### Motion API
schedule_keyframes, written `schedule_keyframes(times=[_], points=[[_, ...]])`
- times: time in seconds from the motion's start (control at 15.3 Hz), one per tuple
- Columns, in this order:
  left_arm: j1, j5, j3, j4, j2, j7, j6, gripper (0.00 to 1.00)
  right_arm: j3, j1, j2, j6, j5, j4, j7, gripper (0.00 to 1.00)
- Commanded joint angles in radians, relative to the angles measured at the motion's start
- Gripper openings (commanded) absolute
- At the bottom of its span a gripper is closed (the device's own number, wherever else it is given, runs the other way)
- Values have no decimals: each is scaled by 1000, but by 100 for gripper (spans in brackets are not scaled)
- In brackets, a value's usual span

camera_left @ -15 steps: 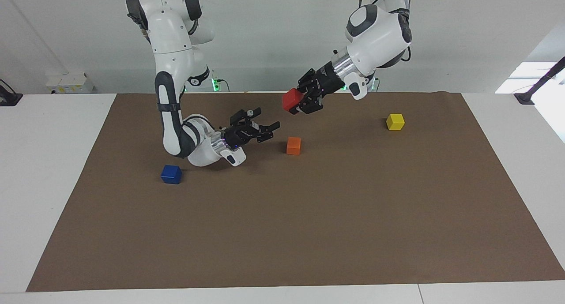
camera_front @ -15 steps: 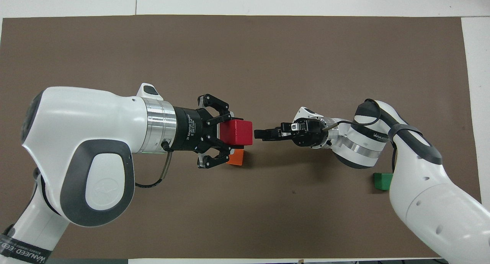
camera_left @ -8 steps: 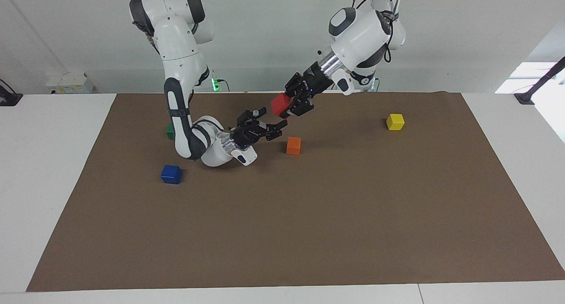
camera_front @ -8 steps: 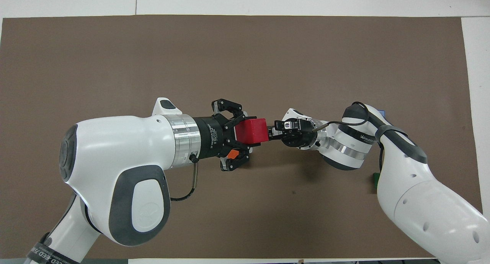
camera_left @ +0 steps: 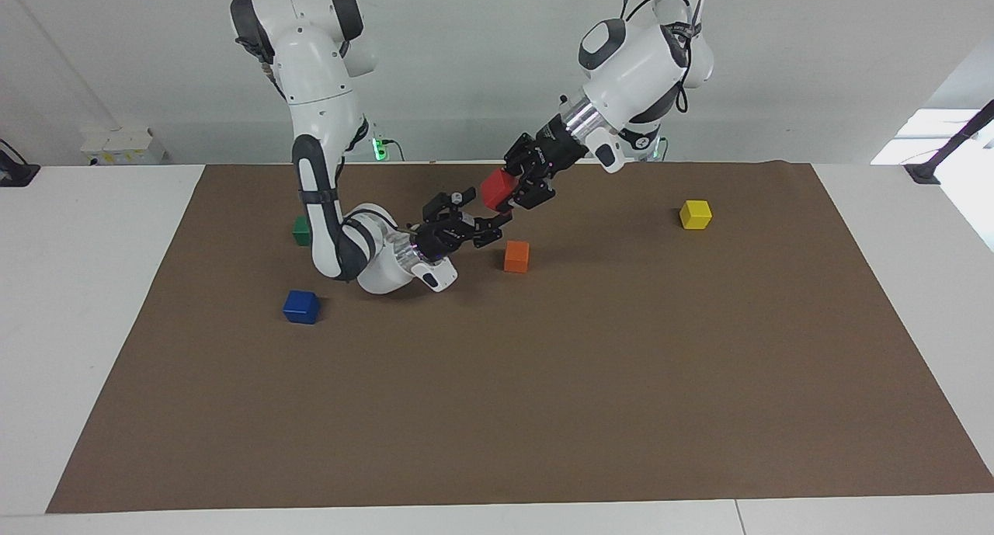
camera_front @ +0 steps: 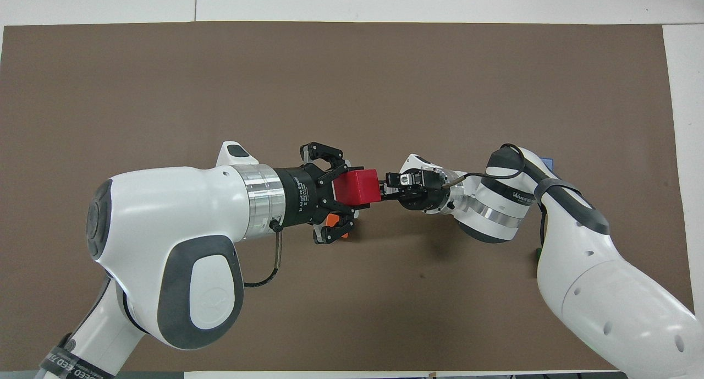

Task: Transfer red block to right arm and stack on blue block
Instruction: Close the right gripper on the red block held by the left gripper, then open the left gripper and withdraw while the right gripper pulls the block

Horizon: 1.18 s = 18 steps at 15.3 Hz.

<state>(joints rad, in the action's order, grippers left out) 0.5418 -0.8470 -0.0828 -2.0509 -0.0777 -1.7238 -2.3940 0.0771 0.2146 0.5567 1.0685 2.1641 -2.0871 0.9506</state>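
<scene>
Change: the right hand [camera_left: 488, 223] has closed in from apart to the red block [camera_left: 498, 189] — its fingers now flank the free end of the block, at frame centre.
Left hand [camera_left: 519, 187]: clamped on the red block, holding it in the air above the orange cube [camera_left: 516, 256].
Right hand state: fingers spread about the block; a completed grip cannot be told.
Meaning: handover at the point of transfer — release by the left not yet due.
Blue block [camera_left: 301, 306]: centre-left, on the mat, untouched.
Surface: brown mat [camera_left: 543, 411] over a white counter [camera_left: 93, 302]; green cube [camera_left: 300, 229] and yellow cube [camera_left: 695, 214] also present.
Room: plain pale wall [camera_left: 466, 61].
</scene>
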Motion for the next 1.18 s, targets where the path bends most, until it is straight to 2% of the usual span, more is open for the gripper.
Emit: schedule_keyframes(times=[0.0, 0.07, 0.13, 0.2, 0.59, 0.65, 0.72, 0.91, 1.11], points=[[32, -24, 8, -23, -2, -6, -40, 0, 3, 8, -3, 22, 39, 16, -27, 79], [32, -24, 8, -23, -2, -6, -40, 0, 3, 8, -4, 22, 43, 19, -27, 58], [33, -24, 8, -23, 1, -8, -40, 0, 3, 8, -4, 24, 43, 24, -27, 14], [32, -24, 8, -23, 9, -8, -42, 0, 3, 9, -6, 33, 45, 30, -27, 0], [33, -24, 8, -17, 19, 4, -60, 0, 3, 8, -18, 53, 45, 35, -27, 0], [32, -23, 8, -15, 21, 4, -60, 46, 3, 8, -24, 56, 45, 35, -27, 0], [33, -20, 9, -8, 19, -3, -59, 99, 3, 8, -29, 56, 46, 35, -27, 0], [17, -12, 17, -5, -14, -3, -44, 100, 3, 8, -41, 77, 46, 35, -29, 0], [-80, -11, 20, 12, -51, 0, 47, 100, 1, 9, -81, 143, 42, 22, -33, 0]])
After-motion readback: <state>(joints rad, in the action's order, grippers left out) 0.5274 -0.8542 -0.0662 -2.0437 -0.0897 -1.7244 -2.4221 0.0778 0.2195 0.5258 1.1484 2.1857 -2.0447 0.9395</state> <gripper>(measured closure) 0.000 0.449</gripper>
